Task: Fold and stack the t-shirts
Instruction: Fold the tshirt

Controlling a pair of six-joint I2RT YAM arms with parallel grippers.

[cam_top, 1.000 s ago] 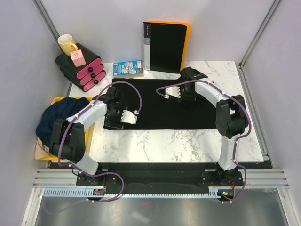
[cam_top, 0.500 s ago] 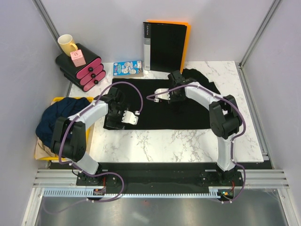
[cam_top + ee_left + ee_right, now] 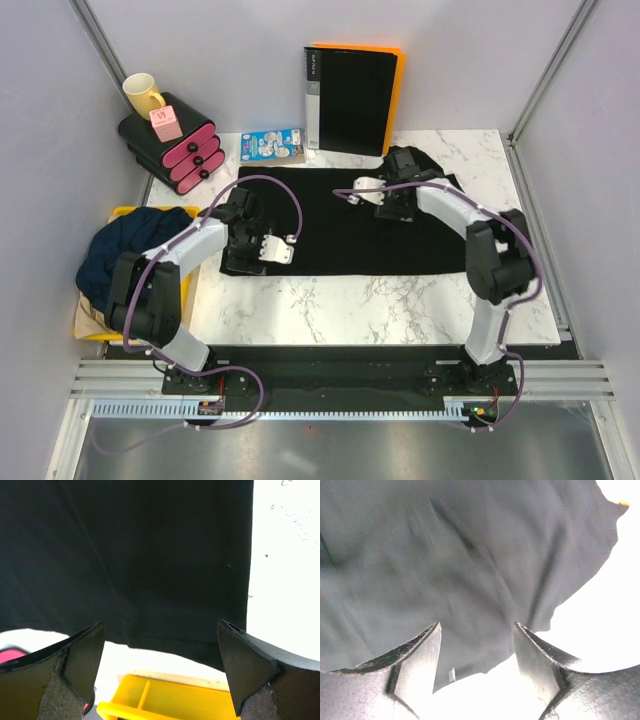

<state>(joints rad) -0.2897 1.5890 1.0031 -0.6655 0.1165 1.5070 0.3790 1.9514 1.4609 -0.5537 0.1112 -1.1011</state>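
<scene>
Top external view first. Shows black tee (image 3: 330, 225) spread flat on table (image 3: 400, 295), near the middle, front edge straight. Laid out like that to make folding easy, most likely. Looks smooth over most of it, but bunched up at the far right corner, close to binder (image 3: 350, 95).

Shows left gripper (image 3: 272, 250) low over the left edge of the black tee, jaws wide apart, holding nothing. Parked there, at a guess, to be ready to pinch that edge. Shows right gripper (image 3: 368, 192) over the far part of the cloth, near the bunched bit, jaws apart too, gripping nothing.

Also shows navy tee (image 3: 125, 250) heaped in tray (image 3: 130, 211) at the left, with tan tee (image 3: 92, 320) peeking out under it. Kept there out of the way, probably, to wait their turn.

Left wrist view next. Looks down on the side of the black tee, with bare white table beside its straight edge and the yellow tray just past it. Shows nothing between the spread fingers (image 3: 75, 660).

Right wrist view last. Shows wrinkled cloth under open fingers (image 3: 415, 660) and a wavy edge with white table past it. Not pinched, just lying loose.

Seems like early days: no fold made yet, no stack begun. May need that bunched corner pulled flat first, or else a lumpy fold.
</scene>
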